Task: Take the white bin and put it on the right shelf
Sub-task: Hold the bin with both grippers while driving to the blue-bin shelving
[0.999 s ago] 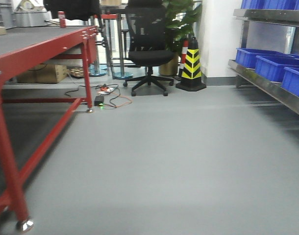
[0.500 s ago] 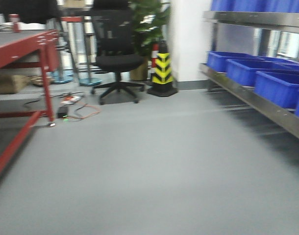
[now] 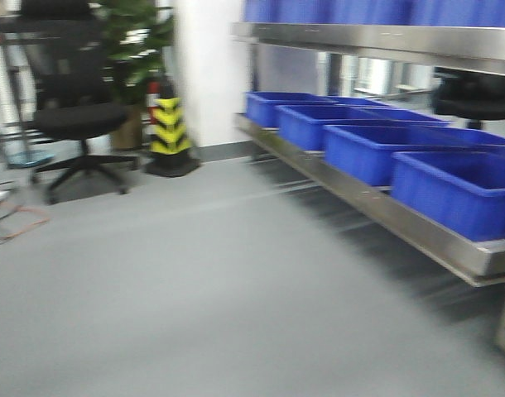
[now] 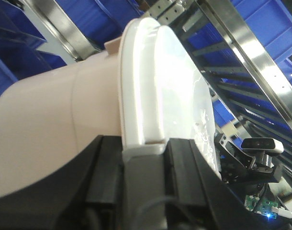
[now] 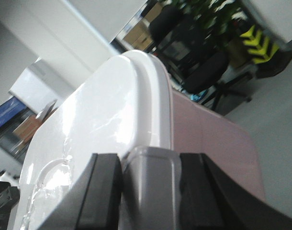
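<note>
Left wrist-mounted view, closest in: the left gripper [image 4: 143,153] is clamped on the near end of the white bin [image 4: 60,129]. Its two black fingers [image 4: 105,177] sit either side of a grey tab at the rim, just under the translucent lid [image 4: 170,91]. The right wrist-mounted view shows the same thing at the opposite end. There the right gripper [image 5: 148,165] is closed on the matching grey tab, with the lid [image 5: 93,115] running away from it and the pinkish body [image 5: 208,139] beside it. So the tub hangs between the two arms, its long axis running from one claw to the other, and neither claw has any gap to spare.

Past the bin, the left wrist camera looks straight across at steel rails and blue tubs, while the right wrist camera looks across at the office chair [image 5: 208,67] and the striped cone [image 5: 258,40]. From that I'd judge the shelf lies off the right-hand end of the bin, with the right arm the nearer one.

Farther out, the front-facing view puts the right shelf [image 3: 377,211] ahead and to the right, its shiny front rail running away toward the wall. The lower tier is packed with blue bins [image 3: 455,186] touching one another. From here I can't tell where a free spot is.
</note>
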Controlling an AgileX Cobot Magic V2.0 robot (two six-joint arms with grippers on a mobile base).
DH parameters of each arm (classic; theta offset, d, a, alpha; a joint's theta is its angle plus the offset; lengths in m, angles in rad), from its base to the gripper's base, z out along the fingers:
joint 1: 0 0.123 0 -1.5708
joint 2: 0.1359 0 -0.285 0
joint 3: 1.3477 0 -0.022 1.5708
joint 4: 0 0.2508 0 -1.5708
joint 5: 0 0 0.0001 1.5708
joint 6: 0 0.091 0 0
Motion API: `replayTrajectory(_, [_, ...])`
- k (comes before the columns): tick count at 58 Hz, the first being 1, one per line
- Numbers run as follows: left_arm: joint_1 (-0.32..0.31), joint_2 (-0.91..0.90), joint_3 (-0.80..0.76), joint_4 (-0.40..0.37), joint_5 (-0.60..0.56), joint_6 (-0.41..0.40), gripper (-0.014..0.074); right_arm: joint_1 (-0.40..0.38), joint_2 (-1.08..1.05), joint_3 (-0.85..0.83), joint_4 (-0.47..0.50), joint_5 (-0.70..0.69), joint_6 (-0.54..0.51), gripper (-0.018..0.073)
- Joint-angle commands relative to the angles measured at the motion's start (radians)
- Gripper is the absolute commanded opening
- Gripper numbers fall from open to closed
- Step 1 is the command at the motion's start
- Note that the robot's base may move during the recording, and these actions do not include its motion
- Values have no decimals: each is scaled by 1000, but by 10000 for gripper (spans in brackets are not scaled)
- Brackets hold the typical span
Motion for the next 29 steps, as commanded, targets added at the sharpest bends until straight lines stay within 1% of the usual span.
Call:
replayTrajectory(1, [-56, -40, -30, -72, 316, 23, -126, 39, -32, -35, 55, 240, -36, 62])
replayTrajectory(29, [-56, -40, -30, -72, 315, 23, -126, 39, -32, -35, 55, 240, -36, 62])
